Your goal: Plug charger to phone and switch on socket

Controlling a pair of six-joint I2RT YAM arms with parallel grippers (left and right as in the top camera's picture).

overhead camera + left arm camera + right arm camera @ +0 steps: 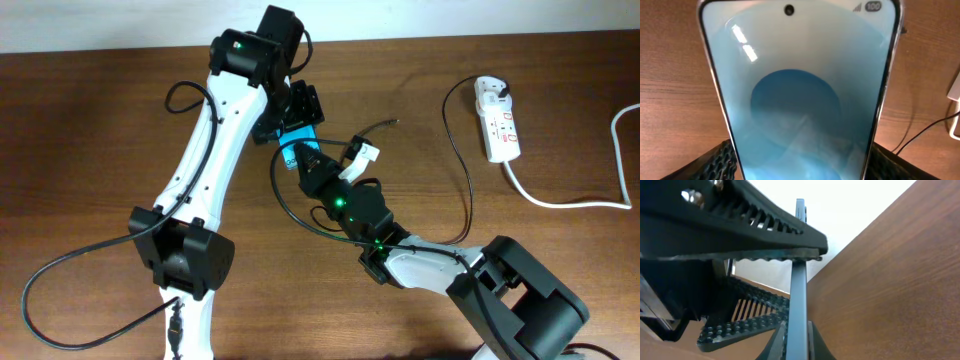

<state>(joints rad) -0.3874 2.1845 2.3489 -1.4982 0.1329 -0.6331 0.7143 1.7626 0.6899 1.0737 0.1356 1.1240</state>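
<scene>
The phone (299,137), with a bright blue screen, is held off the table at centre-top. My left gripper (296,115) is shut on it; in the left wrist view the phone (800,95) fills the frame, with the jaws (800,170) at both its sides. My right gripper (307,160) pinches the phone's lower end; the right wrist view shows the phone edge-on (799,275) between its fingers (799,347). The charger's thin black cable (468,180) runs from the socket, a white power strip (501,122) at the far right. Its loose tip (396,122) lies right of the phone.
A white bracket sits on the right arm beside its gripper. The strip's thick white cord (560,203) runs off the right edge. The robot's black cables (60,265) loop over the table at the lower left.
</scene>
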